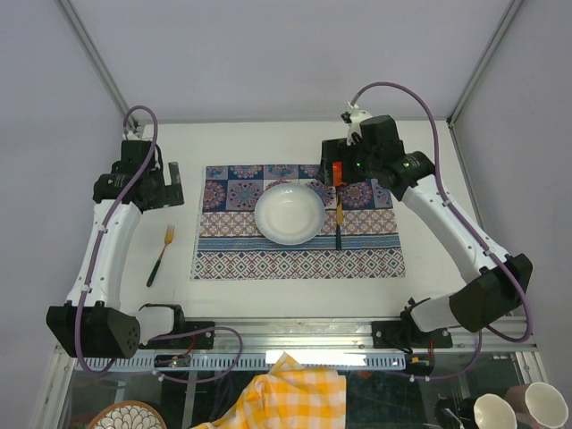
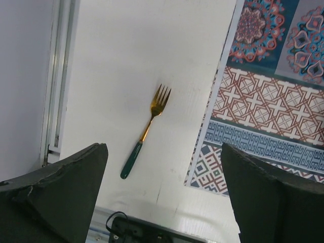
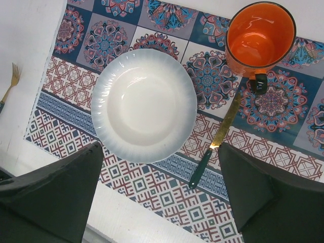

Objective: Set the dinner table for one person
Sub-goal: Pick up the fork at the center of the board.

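Scalloped white plate (image 1: 289, 214), orange mug (image 3: 259, 38) and green-handled gold knife (image 3: 215, 147) sit on the patterned cloth (image 1: 268, 261), mid-frame on the plain white worktop (image 1: 223, 147). The green-handled gold fork (image 2: 147, 130) lies off the cloth, to its left. Left hand (image 2: 162, 152) and right hand (image 3: 161, 147) are spread wide and empty. Placing the fork seems next, which calls for the left hand to pinch its handle.

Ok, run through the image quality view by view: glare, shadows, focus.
Top external: even, soft light, with a bright glare strip on the aluminium frame rail at the near edge. Left wrist: the gold fork with a green handle is sharp, the dark fingers in the foreground soft-edged. Right wrist: highlights glint inside the glossy orange mug.
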You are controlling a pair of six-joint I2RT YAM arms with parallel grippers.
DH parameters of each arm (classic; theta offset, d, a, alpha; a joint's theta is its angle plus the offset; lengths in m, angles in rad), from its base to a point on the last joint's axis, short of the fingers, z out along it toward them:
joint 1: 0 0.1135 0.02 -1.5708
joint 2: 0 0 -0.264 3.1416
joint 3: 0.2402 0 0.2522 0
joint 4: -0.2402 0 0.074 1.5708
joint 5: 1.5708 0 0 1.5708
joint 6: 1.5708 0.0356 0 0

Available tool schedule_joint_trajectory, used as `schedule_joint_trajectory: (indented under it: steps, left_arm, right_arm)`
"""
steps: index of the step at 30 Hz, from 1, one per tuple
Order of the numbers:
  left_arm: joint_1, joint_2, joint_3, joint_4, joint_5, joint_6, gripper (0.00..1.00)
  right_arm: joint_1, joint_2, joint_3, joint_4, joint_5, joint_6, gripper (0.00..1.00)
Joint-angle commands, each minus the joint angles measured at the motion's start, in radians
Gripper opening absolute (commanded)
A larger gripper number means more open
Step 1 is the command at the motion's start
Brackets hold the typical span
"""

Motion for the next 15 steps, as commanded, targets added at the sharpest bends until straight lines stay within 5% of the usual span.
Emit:
schedule_joint_trajectory:
  steps: [1,9,15]
  left_arm:
    - [0.003,-0.043,-0.037,0.029,0.042,0.065,0.99]
    - [0.003,-0.004,-0.026,0.032,0.194,-0.008,0.99]
    - [0.003,0.002,0.041,0.134,0.609,-0.192,0.9]
  right_arm:
    - [0.006,-0.004,0.025,0.037,-0.018,0.007,1.0]
    - [0.008,0.01,0.023,0.041,-0.032,0.013,1.0]
    - [0.008,0.016,0.021,0.044,-0.031,0.019,0.99]
